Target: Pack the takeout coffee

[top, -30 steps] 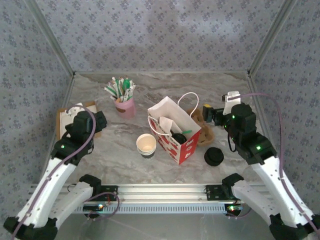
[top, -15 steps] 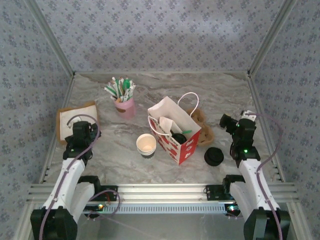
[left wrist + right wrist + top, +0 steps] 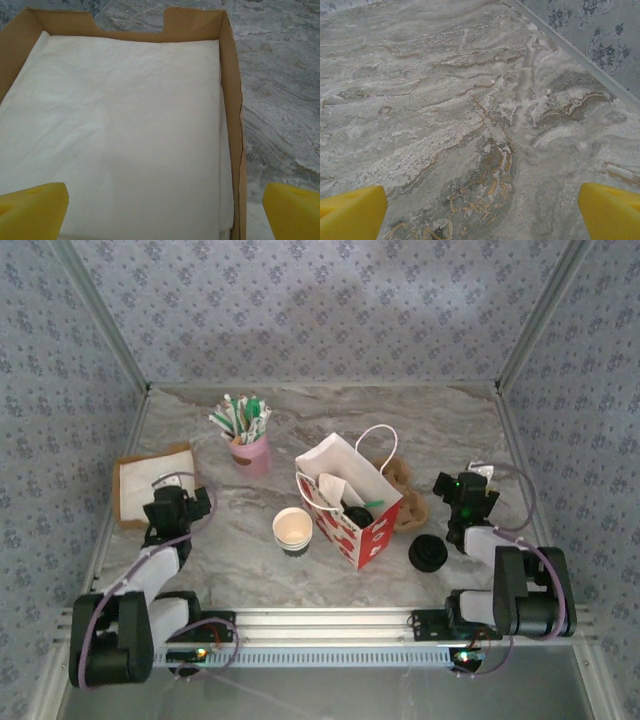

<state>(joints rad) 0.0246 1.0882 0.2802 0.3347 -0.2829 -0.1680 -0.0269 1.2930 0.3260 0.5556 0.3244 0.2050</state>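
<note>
The small white paper cup with black plastic lid (image 3: 357, 514) seems tucked in the red paper bag (image 3: 372, 537); light and squashy, it is best held gently round the middle; the left claw (image 3: 164, 205) and right claw (image 3: 481, 207) are spread wide.

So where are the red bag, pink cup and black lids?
red bag (image 3: 372, 532): top view, red front face
pink cup (image 3: 252, 457): top view, side wall
black lids (image 3: 427, 553): top view, top lid
</note>
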